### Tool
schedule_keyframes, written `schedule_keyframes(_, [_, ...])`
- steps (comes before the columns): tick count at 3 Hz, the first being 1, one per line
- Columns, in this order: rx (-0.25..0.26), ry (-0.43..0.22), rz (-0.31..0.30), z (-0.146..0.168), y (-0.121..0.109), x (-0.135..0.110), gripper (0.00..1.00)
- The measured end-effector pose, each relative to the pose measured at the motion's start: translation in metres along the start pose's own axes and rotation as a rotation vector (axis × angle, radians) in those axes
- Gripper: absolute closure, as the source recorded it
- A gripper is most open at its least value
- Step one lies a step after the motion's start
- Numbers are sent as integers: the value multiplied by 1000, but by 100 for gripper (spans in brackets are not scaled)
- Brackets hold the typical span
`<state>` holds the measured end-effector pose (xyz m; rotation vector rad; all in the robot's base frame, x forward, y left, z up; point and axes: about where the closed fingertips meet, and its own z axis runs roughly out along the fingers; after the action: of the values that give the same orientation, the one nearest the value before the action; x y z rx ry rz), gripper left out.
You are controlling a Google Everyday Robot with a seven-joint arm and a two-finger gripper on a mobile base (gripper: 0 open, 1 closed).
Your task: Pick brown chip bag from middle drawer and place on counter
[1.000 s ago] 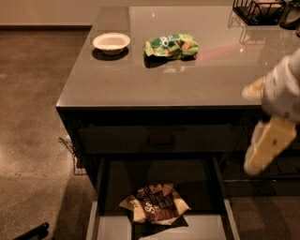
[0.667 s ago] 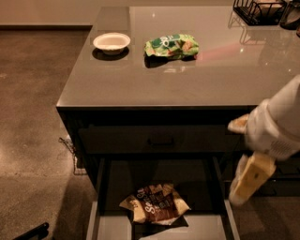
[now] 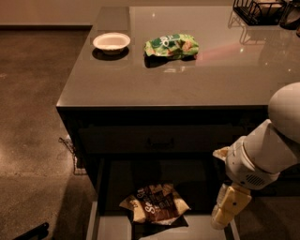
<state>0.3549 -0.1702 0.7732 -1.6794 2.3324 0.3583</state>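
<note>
The brown chip bag (image 3: 154,204) lies crumpled on the floor of the open middle drawer (image 3: 110,227), near its middle. My gripper (image 3: 228,207) hangs from the white arm at the drawer's right side. It is low, to the right of the bag and apart from it, with nothing seen in it. The counter (image 3: 187,79) is the glossy grey-brown top above the drawer.
A green chip bag (image 3: 171,45) and a white bowl (image 3: 111,42) lie on the counter's far part. A black wire basket (image 3: 260,10) stands at its back right. A closed dark drawer front with a handle (image 3: 159,140) sits above the open drawer. Brown floor lies to the left.
My arm has come down and to the left, bringing the gripper from counter-edge height to the open drawer's right side. The bag has not moved.
</note>
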Motion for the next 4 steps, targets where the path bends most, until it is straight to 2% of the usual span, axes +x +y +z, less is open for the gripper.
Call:
schedule_keyframes(1, [-10,2,17,15,-1,2,0])
schedule_keyframes(2, [-33,9,58,72,-2,18,0])
schedule_keyframes(3, [-23,-4,83,140,-22,25,0])
schedule_keyframes(4, [9,-97,137,212,-61,21,0])
